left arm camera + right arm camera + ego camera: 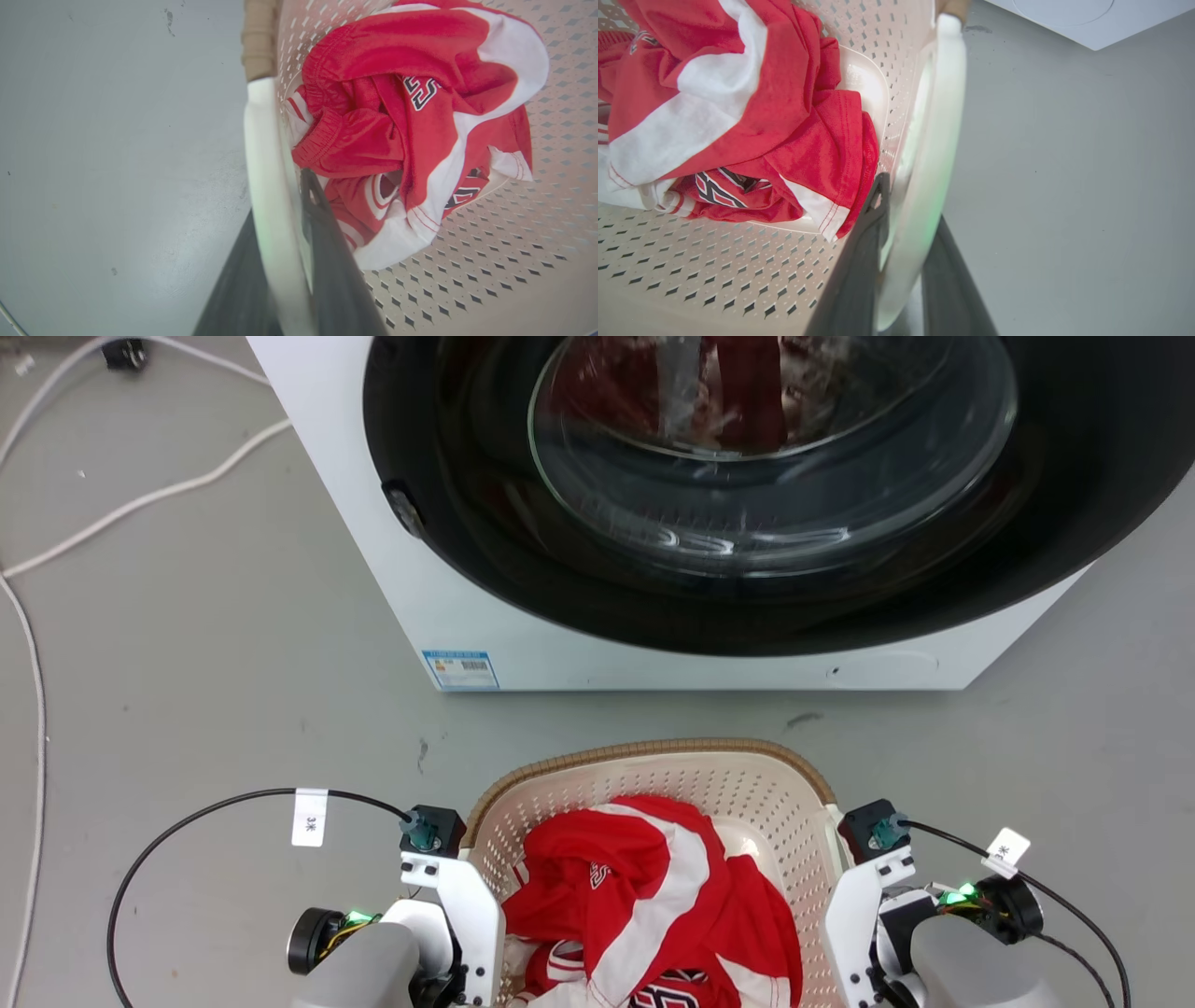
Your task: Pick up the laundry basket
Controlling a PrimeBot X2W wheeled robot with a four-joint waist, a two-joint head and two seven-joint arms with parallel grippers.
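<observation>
The laundry basket (766,803) lies lower centre in the head view, with red-and-white jerseys (644,896) heaped inside. The left gripper (280,200) and right gripper (910,200) each clamp a white side handle, one finger inside the wall and one outside, likely for a level lift. The washing machine (448,616) looms just above; cables (140,504) trail at far left.

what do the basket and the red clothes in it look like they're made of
the basket: likely moulded plastic, cream and matte, going by the even punched holes in its wall; its brown rim looks woven, perhaps imitation. the clothes: soft red and white fabric, probably a knit jersey, creased with stitched hems.
</observation>
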